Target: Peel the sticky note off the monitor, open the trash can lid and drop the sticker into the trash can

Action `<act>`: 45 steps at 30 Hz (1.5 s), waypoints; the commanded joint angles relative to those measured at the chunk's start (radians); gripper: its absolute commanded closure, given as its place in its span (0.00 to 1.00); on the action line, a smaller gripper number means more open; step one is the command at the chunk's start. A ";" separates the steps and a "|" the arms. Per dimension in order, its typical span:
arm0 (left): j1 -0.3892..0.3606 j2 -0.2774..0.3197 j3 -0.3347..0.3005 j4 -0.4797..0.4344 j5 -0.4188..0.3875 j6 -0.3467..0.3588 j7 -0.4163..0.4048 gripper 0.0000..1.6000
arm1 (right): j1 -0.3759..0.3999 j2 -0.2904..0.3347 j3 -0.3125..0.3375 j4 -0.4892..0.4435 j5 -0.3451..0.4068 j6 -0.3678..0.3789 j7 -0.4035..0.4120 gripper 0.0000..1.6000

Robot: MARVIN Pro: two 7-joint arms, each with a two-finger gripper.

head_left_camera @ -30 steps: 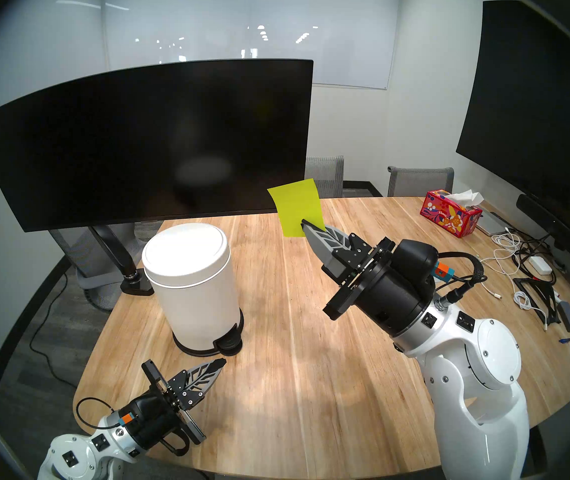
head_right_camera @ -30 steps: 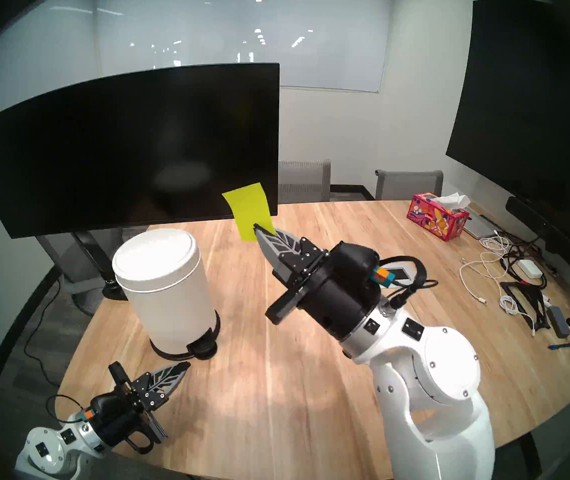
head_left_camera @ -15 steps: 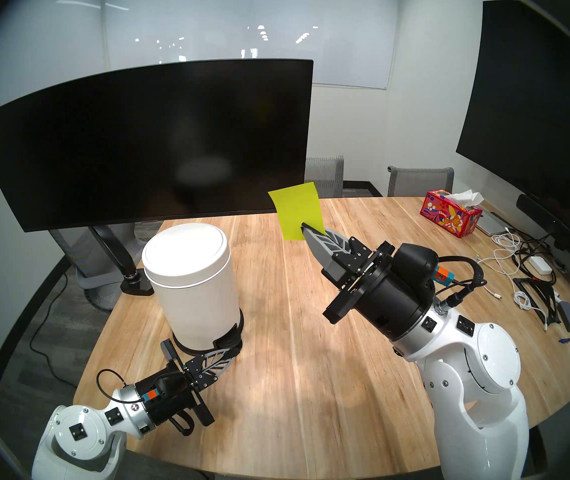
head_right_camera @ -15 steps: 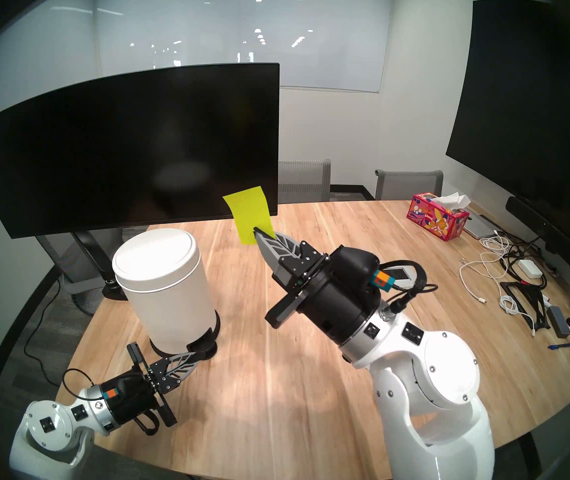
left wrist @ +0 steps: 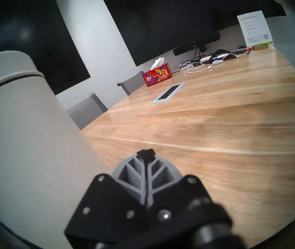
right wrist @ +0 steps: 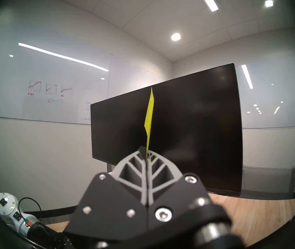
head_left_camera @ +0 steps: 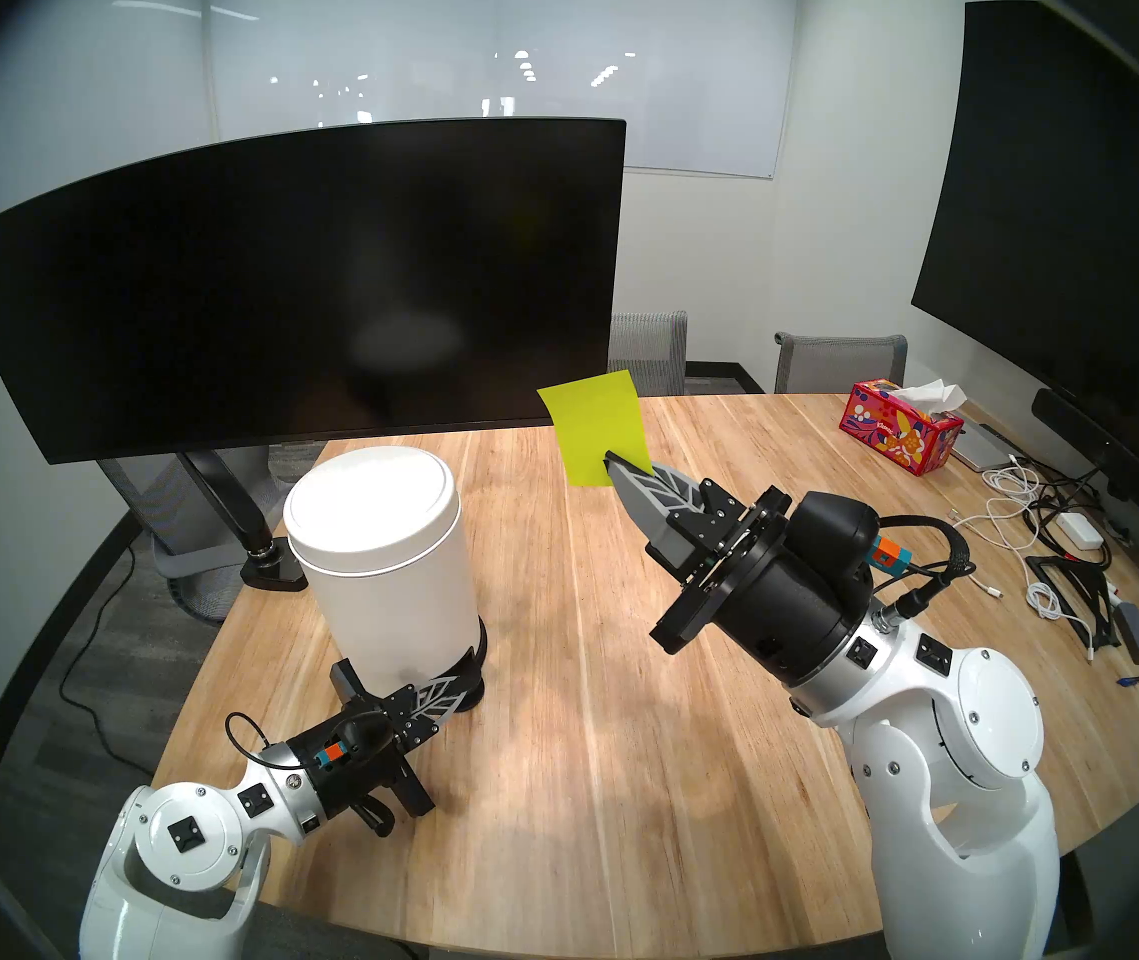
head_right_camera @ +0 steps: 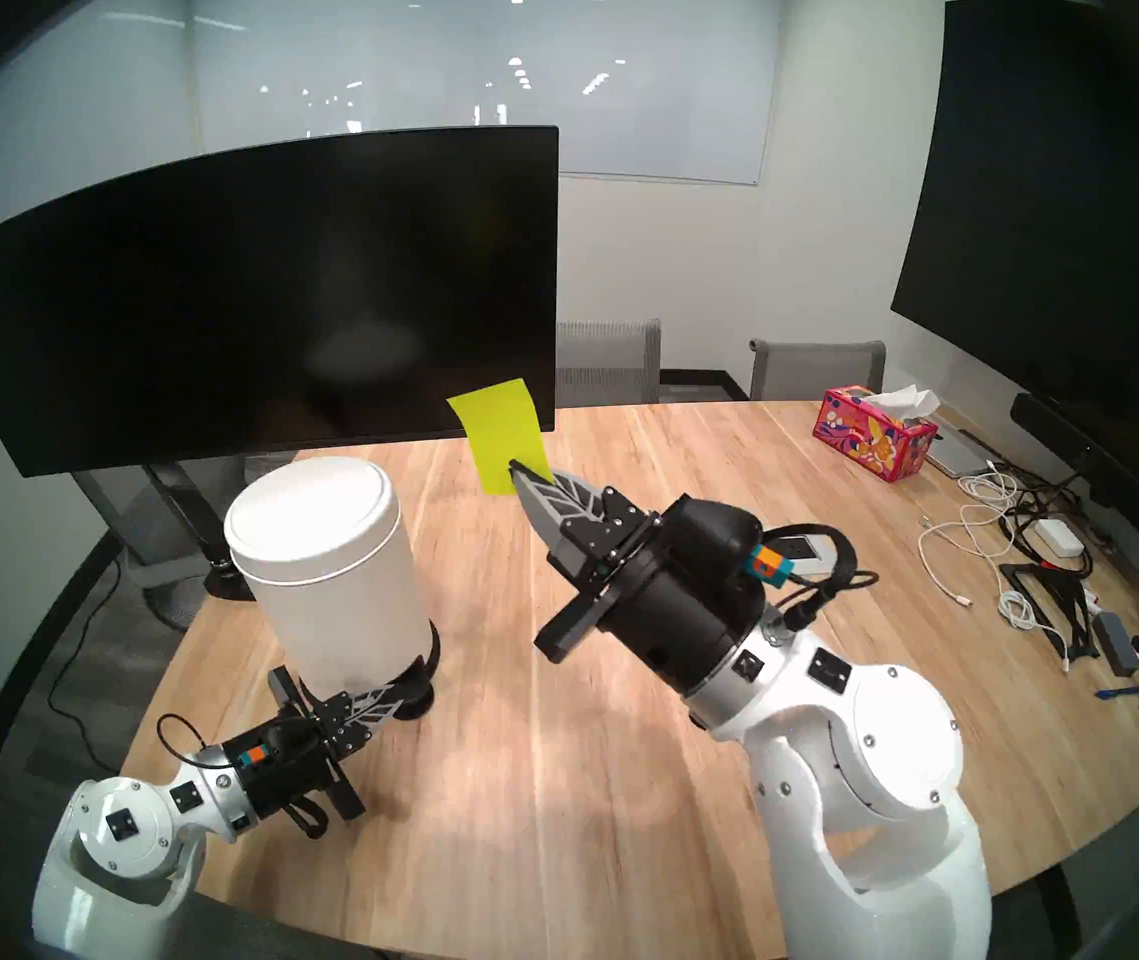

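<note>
While my right gripper [head_left_camera: 612, 461] stays raised above the worktop [head_left_camera: 622, 661], its two fingers are pressed together on the lower right corner of the sticky note [head_left_camera: 593, 429], which stands up from the tips, clear of the monitor [head_left_camera: 290, 280] and in front of that screen's lower right corner. From the right wrist view I see the note edge-on, a thin yellow-green sliver [right wrist: 149, 117] rising straight out of the pinched fingertips against the black screen [right wrist: 188, 126].

My left gripper [head_left_camera: 461, 681] is low above the worktop, fingers together with nothing between them, its tips at the black base ring and foot pedal of the trash can [head_left_camera: 393, 591]; I cannot tell whether they touch the pedal. In the left wrist view the white wall of the can [left wrist: 26, 135] fills the left side, just beside the joined fingers [left wrist: 145, 171].

The note is a plain bright yellow-green square, slightly curled, with no writing I can make out. The trash can lid [head_left_camera: 373, 505] is white, round and slightly domed, and sits down flat on the can, between the monitor's stand and my left arm.
</note>
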 commanded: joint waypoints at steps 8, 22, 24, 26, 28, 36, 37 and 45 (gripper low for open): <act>0.008 0.007 0.031 0.012 0.092 -0.030 0.016 1.00 | 0.009 -0.008 0.006 -0.023 0.011 -0.006 0.011 1.00; -0.070 -0.015 0.049 0.107 0.138 -0.030 0.068 1.00 | -0.005 -0.015 0.016 -0.023 0.013 -0.015 0.024 1.00; -0.073 -0.016 0.050 0.109 0.137 -0.029 0.069 1.00 | -0.006 -0.016 0.018 -0.023 0.013 -0.015 0.025 1.00; -0.074 -0.017 0.051 0.110 0.139 -0.029 0.070 1.00 | -0.007 -0.016 0.020 -0.023 0.013 -0.014 0.026 1.00; -0.074 -0.018 0.052 0.110 0.143 -0.030 0.074 1.00 | -0.008 -0.016 0.021 -0.023 0.014 -0.014 0.028 1.00; -0.082 -0.014 0.061 0.111 0.169 -0.028 0.085 1.00 | -0.009 -0.019 0.022 -0.023 0.014 -0.013 0.032 1.00; -0.084 -0.019 0.062 0.114 0.175 -0.030 0.095 1.00 | -0.009 -0.019 0.022 -0.023 0.013 -0.013 0.032 1.00; -0.101 -0.042 0.079 0.131 0.231 -0.033 0.144 1.00 | -0.013 -0.022 0.019 -0.023 0.015 -0.017 0.038 1.00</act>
